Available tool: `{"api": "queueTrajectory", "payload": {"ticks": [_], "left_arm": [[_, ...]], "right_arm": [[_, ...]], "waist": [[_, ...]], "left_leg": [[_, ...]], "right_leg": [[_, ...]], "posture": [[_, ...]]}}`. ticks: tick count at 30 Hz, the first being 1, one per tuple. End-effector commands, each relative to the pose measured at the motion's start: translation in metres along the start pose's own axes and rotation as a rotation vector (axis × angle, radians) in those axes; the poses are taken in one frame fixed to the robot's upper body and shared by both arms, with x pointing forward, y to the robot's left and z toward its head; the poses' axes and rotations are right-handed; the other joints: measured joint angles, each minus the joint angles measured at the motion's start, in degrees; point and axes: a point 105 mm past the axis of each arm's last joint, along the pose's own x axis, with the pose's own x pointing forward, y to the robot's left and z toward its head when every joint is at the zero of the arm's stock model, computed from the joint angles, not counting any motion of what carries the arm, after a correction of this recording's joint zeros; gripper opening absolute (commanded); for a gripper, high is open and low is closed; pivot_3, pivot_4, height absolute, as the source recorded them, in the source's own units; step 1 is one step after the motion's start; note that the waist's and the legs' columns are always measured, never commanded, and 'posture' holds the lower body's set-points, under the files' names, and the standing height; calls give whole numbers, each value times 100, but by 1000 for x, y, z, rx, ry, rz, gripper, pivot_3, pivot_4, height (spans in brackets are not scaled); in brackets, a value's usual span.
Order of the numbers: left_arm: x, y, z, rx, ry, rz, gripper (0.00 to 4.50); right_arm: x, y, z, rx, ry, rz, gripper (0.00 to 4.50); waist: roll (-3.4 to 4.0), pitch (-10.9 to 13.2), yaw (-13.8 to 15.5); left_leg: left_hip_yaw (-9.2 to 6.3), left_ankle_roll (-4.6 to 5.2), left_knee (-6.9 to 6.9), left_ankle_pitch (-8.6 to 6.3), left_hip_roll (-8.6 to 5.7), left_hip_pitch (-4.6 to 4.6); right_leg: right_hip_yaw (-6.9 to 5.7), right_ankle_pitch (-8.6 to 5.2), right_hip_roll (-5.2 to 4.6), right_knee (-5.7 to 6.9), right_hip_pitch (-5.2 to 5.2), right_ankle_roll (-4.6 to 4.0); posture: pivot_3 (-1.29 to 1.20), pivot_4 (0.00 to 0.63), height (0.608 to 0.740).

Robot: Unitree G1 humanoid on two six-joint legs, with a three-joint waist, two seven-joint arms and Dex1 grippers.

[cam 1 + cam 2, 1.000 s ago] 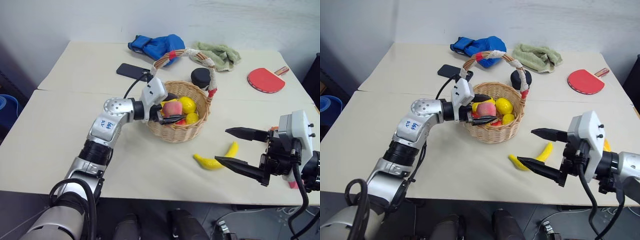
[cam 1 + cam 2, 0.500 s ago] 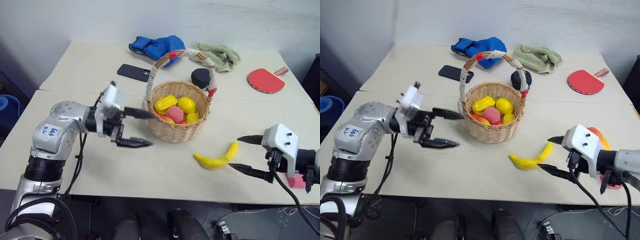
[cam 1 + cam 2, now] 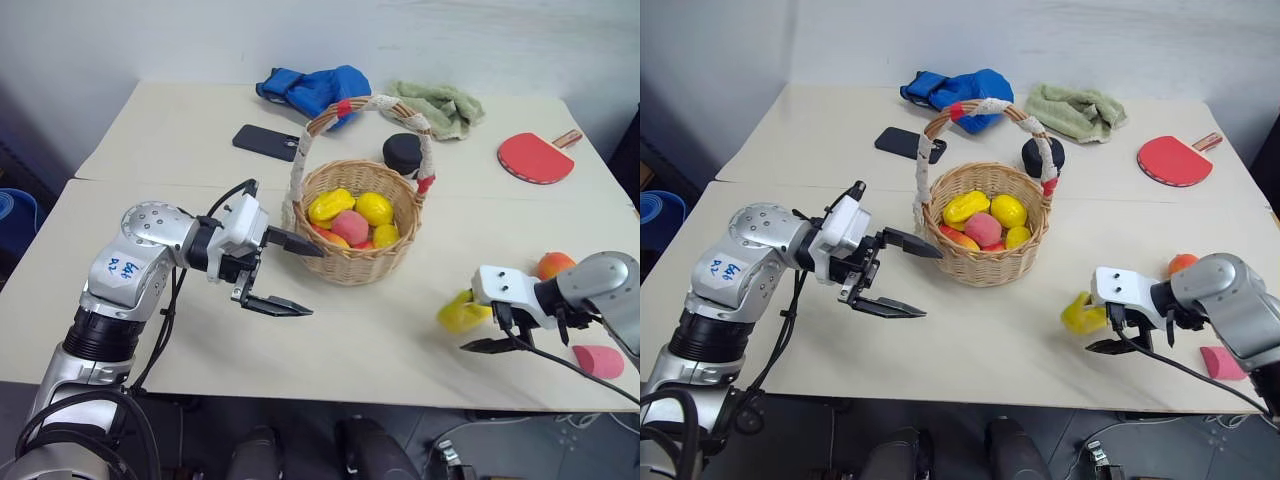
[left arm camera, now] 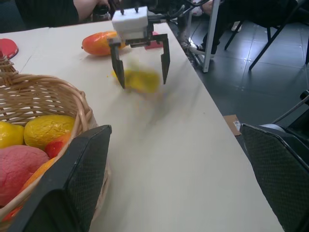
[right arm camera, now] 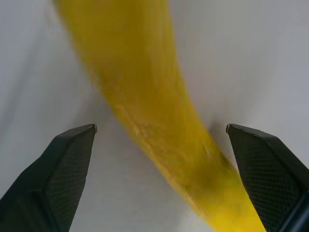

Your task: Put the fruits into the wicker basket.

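Banana [image 5: 145, 111] is seen lying on the table [image 3: 350, 330], at four o'clock from the wicker basket [image 3: 360, 240], its long axis straddled by the spread-apart right end effector [image 3: 487, 322]; the left end effector [image 3: 285, 275] is held agape, farther off.

Pale cream table [image 3: 150, 140], plain white wall [image 3: 420, 35] behind, dark floor [image 4: 251, 63]
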Motion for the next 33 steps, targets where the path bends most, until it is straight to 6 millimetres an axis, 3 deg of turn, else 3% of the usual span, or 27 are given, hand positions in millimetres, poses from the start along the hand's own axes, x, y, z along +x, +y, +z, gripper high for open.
{"api": "queueTrajectory", "payload": {"ticks": [1,3,10,12,16,18,19,21,24,28,33], "left_arm": [[-4,4,10,46,-9,29,4499],[-4,4,11,47,-10,32,4500],[-4,6,14,42,-18,48,4500],[-5,8,15,38,-23,59,4500],[-12,16,20,22,-54,120,4500],[-18,19,27,5,-89,160,4500],[-24,21,32,-8,-118,190,4500],[-31,23,38,-25,-154,229,4500],[-37,25,41,-33,-169,267,4500],[-39,28,42,-11,-153,292,4500],[-38,30,44,6,-159,305,4500]], "right_arm": [[6,-16,2,-19,-22,-54,4315],[7,-16,2,-17,-34,-50,3877],[6,-7,5,26,-98,-24,1481],[3,-2,9,40,-126,-13,975],[-10,2,41,71,-301,-30,910],[-23,0,75,103,-456,-56,910],[-35,-2,104,123,-582,-54,910],[-51,3,142,150,-725,-19,910],[-59,2,176,205,-819,20,910],[-42,-42,209,420,-834,-72,910],[-14,-80,217,520,-741,-182,910]], "waist": [[0,0,-30],[0,1,-52],[0,1,-42],[0,1,-22],[1,2,-24],[3,3,-58],[3,3,-80],[12,9,-154],[12,9,-149],[12,9,-165],[10,7,-135]], "left_leg": [[3,0,9,0,1,0],[5,1,23,1,1,5],[-2,2,26,-1,1,18],[-2,1,25,-1,1,17],[-3,1,26,-1,2,16],[-1,1,28,0,2,17],[-3,0,29,0,3,17],[-5,-5,29,3,4,17],[-23,-14,27,1,8,21],[-26,-18,26,-1,7,9],[-10,-23,58,6,5,-81]], "right_leg": [[2,0,0,5,2,0],[4,0,0,19,8,0],[-3,0,0,20,26,0],[-4,0,0,19,25,0],[-4,0,0,21,25,0],[-2,0,0,27,25,0],[-3,1,0,30,25,0],[-5,1,1,43,23,0],[-27,1,1,56,21,1],[-28,1,-1,61,4,0],[-23,1,-7,124,-110,1]], "posture": [[0,150,740],[0,150,740],[0,150,740],[0,150,740],[0,150,740],[0,150,740],[0,150,740],[0,150,740],[0,150,740],[0,150,740],[0,150,740]]}}
